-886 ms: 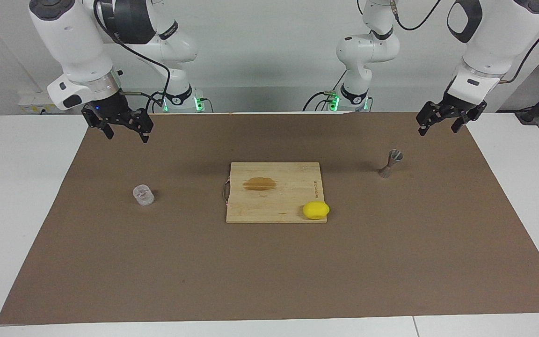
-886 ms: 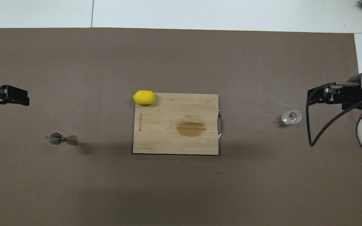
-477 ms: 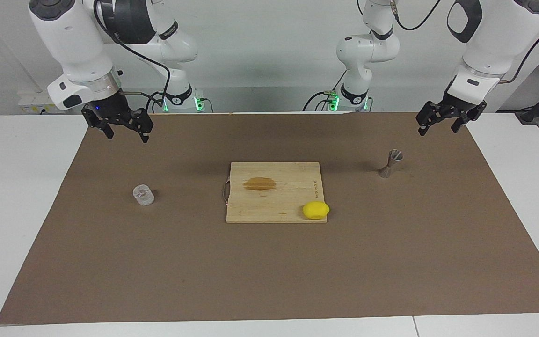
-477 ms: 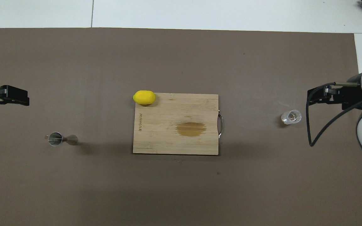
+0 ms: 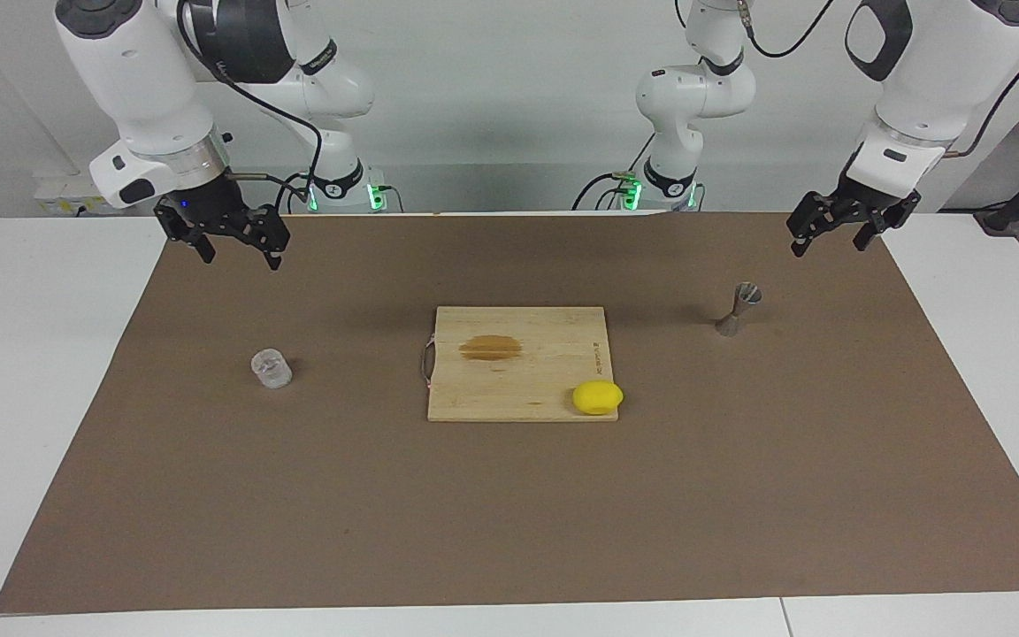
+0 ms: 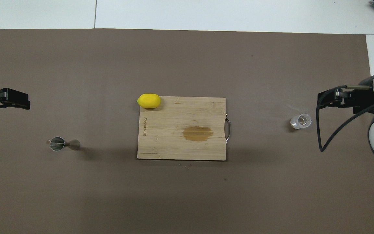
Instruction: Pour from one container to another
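— So, what did the surface look like?

— A white counter point(image 5: 41, 372) carried a wide brown mat point(image 5: 509, 513) that covered nearly all of it. A pale wall point(image 5: 509, 106) ran along the robots' end, with both arm bases standing against it, green lights glowing low on each.

— And on the mat?

— A wooden cutting board point(image 5: 554, 341) lay in the middle, a darker stain on it and a wire handle toward the right arm's end. A lemon point(image 5: 597, 397) sat on the board's corner farthest from the robots, toward the left arm's end. The glass cup point(image 5: 271, 368) stood upright on the mat toward the right arm's end, well apart from the board. The jigger point(image 5: 738, 310) stood upright toward the left arm's end, nearer to the robots than the cup.

— The grippers?

— The right gripper point(image 5: 238, 254) hung in the air over the mat at its own end, fingers spread apart and holding nothing. The left gripper point(image 5: 828, 241) hung over the mat's side by the jigger, fingers likewise released and empty.

— Anything hard to make out?

— From overhead, the left gripper point(image 6: 28, 104) was cut off by the picture's edge, only its tip showing, and the right gripper point(image 6: 319, 99) was partly covered by its own arm and cable. What the cup point(image 6: 300, 121) held, I could not tell. The lettering on the board was too small to read.
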`<action>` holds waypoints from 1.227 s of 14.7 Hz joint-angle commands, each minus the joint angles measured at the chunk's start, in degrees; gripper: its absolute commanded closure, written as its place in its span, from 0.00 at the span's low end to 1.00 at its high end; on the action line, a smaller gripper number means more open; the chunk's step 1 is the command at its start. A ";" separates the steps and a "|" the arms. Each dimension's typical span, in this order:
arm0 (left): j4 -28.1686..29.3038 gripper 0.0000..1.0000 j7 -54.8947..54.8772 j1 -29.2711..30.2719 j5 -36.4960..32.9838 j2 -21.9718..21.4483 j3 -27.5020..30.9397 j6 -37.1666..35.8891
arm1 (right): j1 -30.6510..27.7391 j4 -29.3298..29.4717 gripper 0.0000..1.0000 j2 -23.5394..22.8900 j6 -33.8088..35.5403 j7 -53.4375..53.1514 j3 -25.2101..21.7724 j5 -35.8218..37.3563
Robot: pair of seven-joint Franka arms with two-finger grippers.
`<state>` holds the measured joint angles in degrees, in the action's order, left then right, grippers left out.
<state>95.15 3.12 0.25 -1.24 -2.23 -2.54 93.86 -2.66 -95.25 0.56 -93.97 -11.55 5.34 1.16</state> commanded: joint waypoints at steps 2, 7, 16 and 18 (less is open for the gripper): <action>1.53 0.00 -0.22 -0.51 0.36 -1.46 0.43 0.71 | -0.86 -0.02 0.00 0.50 0.80 1.61 0.20 -1.60; 1.44 0.00 -0.22 -0.69 0.36 -1.46 0.43 0.80 | -0.86 -0.02 0.00 0.50 0.80 1.61 0.20 -1.60; 1.61 0.00 -0.22 -0.78 0.36 -1.55 0.43 0.89 | -0.77 -0.02 0.00 0.50 0.80 1.61 0.20 -1.60; 1.70 0.00 -0.21 -0.78 0.36 -1.55 0.43 0.54 | -0.77 -0.02 0.00 0.50 0.80 1.61 0.20 -1.60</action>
<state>95.18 3.11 0.25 -1.23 -2.35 -2.69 93.86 -2.66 -95.25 0.56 -93.97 -11.55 5.34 1.16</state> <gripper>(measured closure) 0.000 0.000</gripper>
